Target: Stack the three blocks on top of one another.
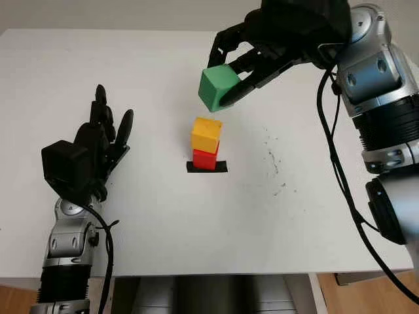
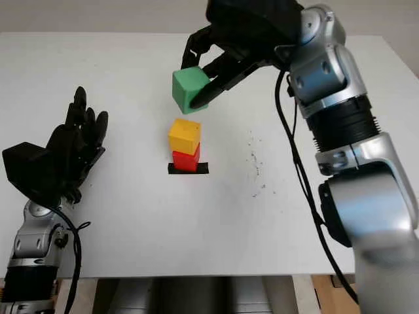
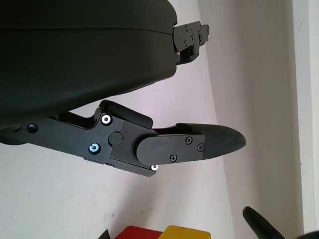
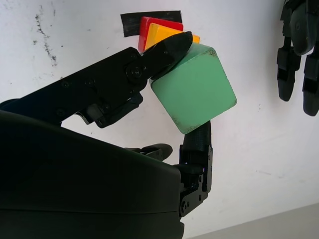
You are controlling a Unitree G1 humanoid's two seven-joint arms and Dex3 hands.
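A yellow block (image 1: 205,135) sits on a red block (image 1: 204,158), which stands on a black tape mark (image 1: 207,167) near the middle of the white table (image 1: 157,222). My right hand (image 1: 239,69) is shut on a green block (image 1: 218,87), holding it tilted in the air a little above and behind the yellow block. The right wrist view shows the green block (image 4: 194,89) pinched between the fingers, with the yellow block (image 4: 162,32) and red block (image 4: 147,25) below it. My left hand (image 1: 105,134) is open, well to the left of the stack.
Small dark specks (image 1: 273,163) mark the table to the right of the stack. The table's front edge (image 1: 209,273) runs near the bottom of the head views.
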